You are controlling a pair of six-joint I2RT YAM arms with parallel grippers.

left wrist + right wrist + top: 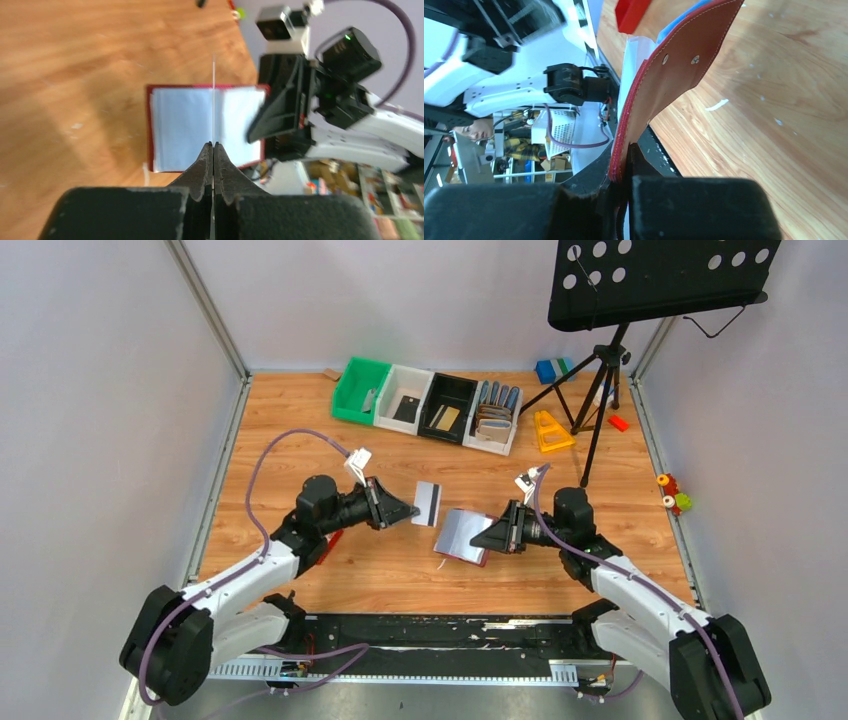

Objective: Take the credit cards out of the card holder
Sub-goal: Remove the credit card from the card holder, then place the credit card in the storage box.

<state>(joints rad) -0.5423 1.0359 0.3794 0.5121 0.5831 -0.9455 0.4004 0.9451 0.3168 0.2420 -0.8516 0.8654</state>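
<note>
**Two grips closed: card on the left, holder on the right**

- The left fingers (411, 510) are clamped on a silver card (428, 504). They pinch the long edge nearest the arm, and a dark stripe runs along the opposite long edge.
- From above, the card's long axis runs near-to-far and its face shows to the top camera.
- From the left wrist, the card (213, 100) is edge-on, a thin line straight out of the seam between the left fingers (213, 146).
- The card sits just beside the card holder (460, 533), up and left of it, with a small gap between them.
- The holder is spread open with its pale inner pockets up and a maroon rim around them. Its wide side runs across the left wrist view (182, 127).
- The right fingers (480, 537) are closed on the holder's right edge.
- From the right wrist, the holder's maroon outer leather (669, 75), with red stitching and two snap studs, rises from between the right fingers (624, 152), leaning up and right.
- I can't tell whether the holder touches the desk (300, 440).
- Both arms are bent at the elbow. The forearms converge over mid-desk with the wrists roughly level and the tips facing each other.
</note>
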